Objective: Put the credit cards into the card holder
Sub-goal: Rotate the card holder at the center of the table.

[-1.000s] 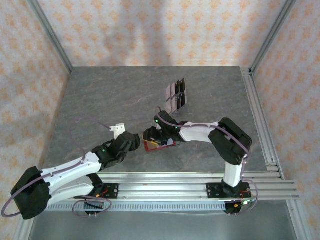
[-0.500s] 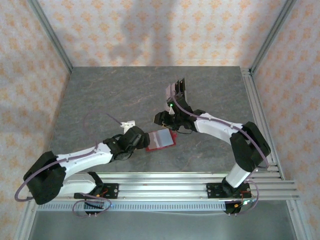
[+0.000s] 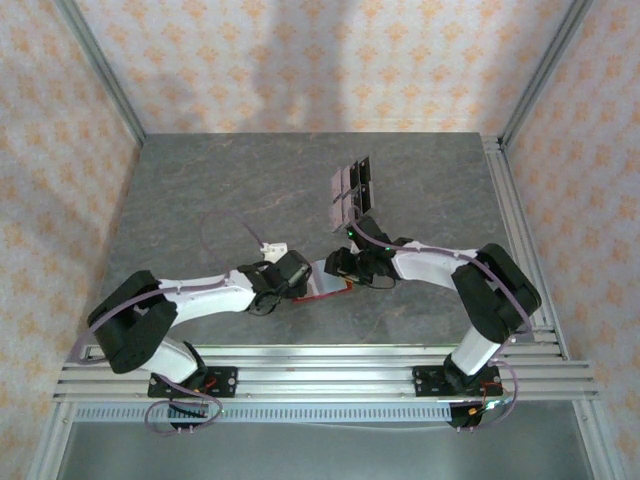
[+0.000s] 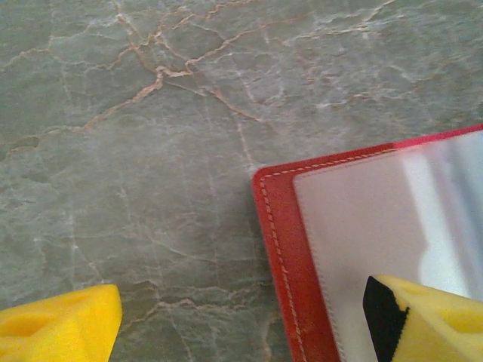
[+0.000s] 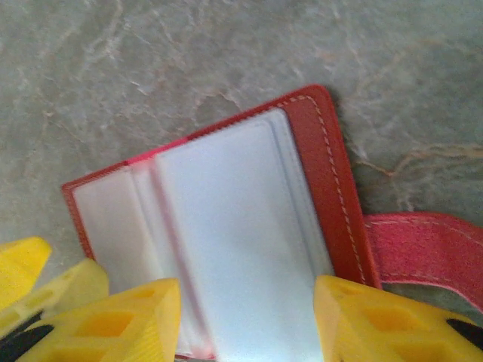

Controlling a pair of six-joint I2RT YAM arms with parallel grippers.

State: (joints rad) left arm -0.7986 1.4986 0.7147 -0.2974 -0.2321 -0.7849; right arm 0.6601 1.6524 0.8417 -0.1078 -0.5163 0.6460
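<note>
Top external view has both arms reaching to the middle of the grey marbled desk [image 3: 220, 200], where the card holder [image 3: 325, 283] lies spread open between the left pincer [image 3: 298, 278] and the right pincer [image 3: 345, 268]. The credit cards [image 3: 350, 185] sit in a small cluster farther back on the desk, apart from the holder and from both pincers. Left wrist view shows the left pincer [image 4: 241, 309] released, its yellow fingers [image 4: 60, 328] wide apart: one is over bare stone, the other over the clear inner sleeve near the red stitched corner of the card holder [image 4: 275, 249]. Right wrist view shows the right pincer [image 5: 249, 317] also released, straddling the near edge of the card holder [image 5: 226, 226], which lies flat with its greyish sleeves up and a red strap [image 5: 430, 249] trailing off to one side.
</note>
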